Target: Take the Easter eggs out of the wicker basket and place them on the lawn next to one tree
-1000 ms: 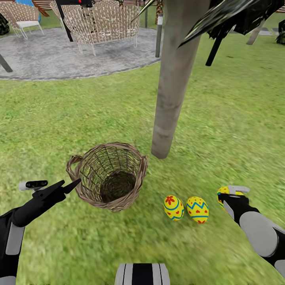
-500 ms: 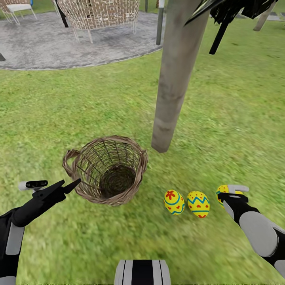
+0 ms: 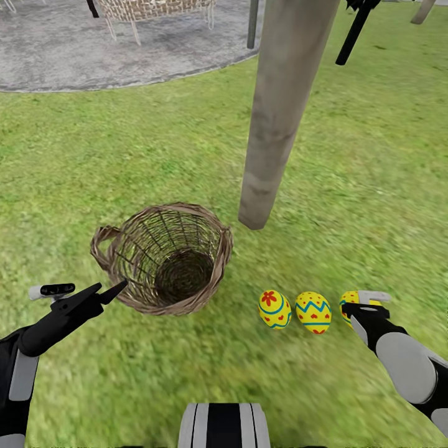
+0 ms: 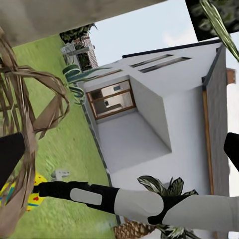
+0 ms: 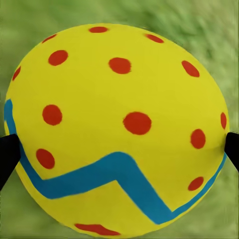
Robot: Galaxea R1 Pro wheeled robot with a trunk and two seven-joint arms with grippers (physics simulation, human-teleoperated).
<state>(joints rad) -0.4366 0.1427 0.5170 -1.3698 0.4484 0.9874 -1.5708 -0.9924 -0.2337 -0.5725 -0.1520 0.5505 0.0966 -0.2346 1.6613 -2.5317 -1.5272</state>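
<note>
From the head view, the wicker basket (image 3: pixel 163 258) is seen upright on the lawn (image 3: pixel 124 162), mouth facing up, just beside the tree (image 3: pixel 277 112). Two eggs (image 3: pixel 274 309) (image 3: pixel 313 312) lie near the trunk base, long axes roughly upright. The third egg (image 3: pixel 350 303) is pinched by the right gripper (image 3: pixel 363 306). The left gripper (image 3: pixel 93 292) is held near the basket, jaws wide open. In the right wrist view, the third egg (image 5: pixel 117 132) is clamped between both fingertips (image 5: pixel 9 152).

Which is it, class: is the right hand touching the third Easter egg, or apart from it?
Touching. The right wrist view shows both dark fingertips pressed against the sides of the third Easter egg; in the head view the right hand sits around it.
</note>
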